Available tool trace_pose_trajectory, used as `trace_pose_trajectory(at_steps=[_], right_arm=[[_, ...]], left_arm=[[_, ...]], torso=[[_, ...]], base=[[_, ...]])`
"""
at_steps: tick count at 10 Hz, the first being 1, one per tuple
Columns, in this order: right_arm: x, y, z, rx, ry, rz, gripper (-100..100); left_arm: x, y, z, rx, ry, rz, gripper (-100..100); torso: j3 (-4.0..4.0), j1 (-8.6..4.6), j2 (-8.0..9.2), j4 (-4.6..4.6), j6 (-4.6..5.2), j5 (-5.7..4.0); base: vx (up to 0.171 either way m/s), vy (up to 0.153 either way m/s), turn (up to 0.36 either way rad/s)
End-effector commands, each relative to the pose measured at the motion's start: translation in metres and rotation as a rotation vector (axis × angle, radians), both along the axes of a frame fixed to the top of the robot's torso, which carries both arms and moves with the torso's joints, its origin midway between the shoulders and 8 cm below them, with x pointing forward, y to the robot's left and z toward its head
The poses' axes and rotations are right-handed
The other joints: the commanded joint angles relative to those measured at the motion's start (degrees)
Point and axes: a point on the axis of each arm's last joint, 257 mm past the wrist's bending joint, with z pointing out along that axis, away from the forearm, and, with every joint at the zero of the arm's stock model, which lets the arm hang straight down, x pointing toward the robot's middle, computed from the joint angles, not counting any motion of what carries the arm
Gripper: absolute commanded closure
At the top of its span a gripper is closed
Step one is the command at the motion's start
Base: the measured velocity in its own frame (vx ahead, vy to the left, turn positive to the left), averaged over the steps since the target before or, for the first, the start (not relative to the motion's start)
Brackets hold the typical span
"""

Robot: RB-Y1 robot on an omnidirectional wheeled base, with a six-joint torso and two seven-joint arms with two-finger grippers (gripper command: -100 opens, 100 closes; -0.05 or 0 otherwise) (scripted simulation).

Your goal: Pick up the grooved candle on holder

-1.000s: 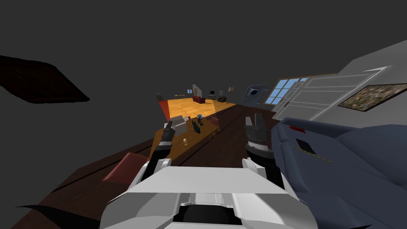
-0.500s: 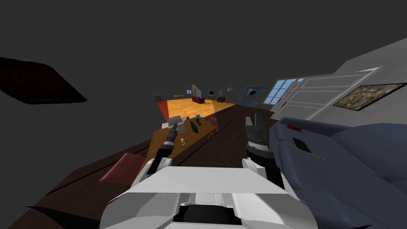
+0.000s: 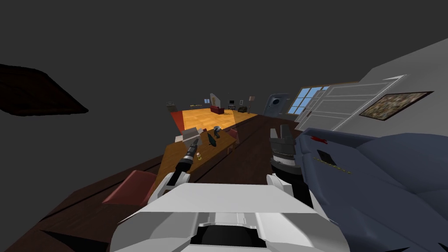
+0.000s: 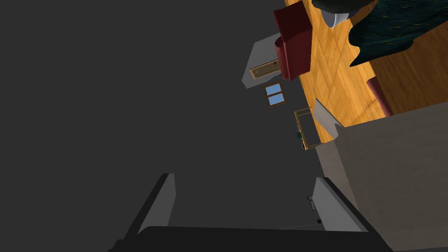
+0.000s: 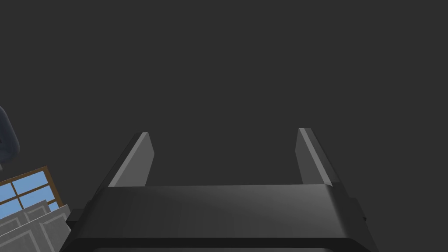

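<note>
A small pale yellow candle on a holder [image 3: 199,155] stands on the long wooden table [image 3: 173,154]. My left arm stretches over the table just left of the candle. Its gripper [image 3: 195,141] is past the candle, near a grey box [image 3: 191,133]. In the left wrist view the left gripper [image 4: 245,194] is open with nothing between its fingers [image 4: 162,199]. The grey box [image 4: 393,175] lies beside one finger, and a dark green object [image 4: 389,30] lies further off. My right gripper [image 3: 284,131] is raised at the right and stands open [image 5: 223,153].
On the table beyond the candle are a dark green object [image 3: 211,140] and a blue-grey item [image 3: 216,130]. One red chair stands at the table's near end, another at its far right side. A large blue-grey bulk [image 3: 372,179] fills the right side, beside my right arm.
My left arm has swung to the right over the table, its gripper passing across the front of the grey box. The whole head view has shifted a little. The right arm has not moved.
</note>
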Motion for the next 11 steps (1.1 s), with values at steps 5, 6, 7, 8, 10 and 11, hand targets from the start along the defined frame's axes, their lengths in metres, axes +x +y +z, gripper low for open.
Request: trace_pose_trajectory(at_steps=[5,6,7,8,10,11], right_arm=[[0.0,0.0,0.0,0.0,0.0,0.0,0],[0.0,0.0,0.0,0.0,0.0,0.0,0],[0.0,0.0,0.0,0.0,0.0,0.0,0],[0.0,0.0,0.0,0.0,0.0,0.0,0],[0.0,0.0,0.0,0.0,0.0,0.0,0],[0.0,0.0,0.0,0.0,0.0,0.0,0]], left_arm=[[0.007,0.024,-0.079,0.072,0.214,0.027,-100],[0.007,0.029,-0.096,0.086,0.26,0.035,-100],[0.007,0.033,-0.109,0.101,0.3,0.041,-100],[0.005,0.04,-0.129,0.115,0.352,0.052,-100],[0.001,0.052,-0.16,0.144,0.439,0.07,-100],[-0.001,0.059,-0.174,0.158,0.48,0.079,-100]], torso=[[0.0,0.06,0.0,0.0,-0.02,0.0],[0.0,0.07,0.0,0.0,0.0,0.01],[0.0,0.07,0.0,0.0,-0.01,0.01],[-0.01,0.06,-0.02,0.0,0.0,0.01],[-0.03,0.07,-0.05,-0.01,0.0,0.01],[-0.04,0.11,-0.08,-0.01,-0.01,0.02]], base=[[0.001,-0.046,-0.047],[0.001,-0.036,-0.076],[0.006,-0.04,-0.066],[0.009,-0.044,-0.056],[0.018,-0.028,-0.074],[0.03,-0.015,-0.059]])
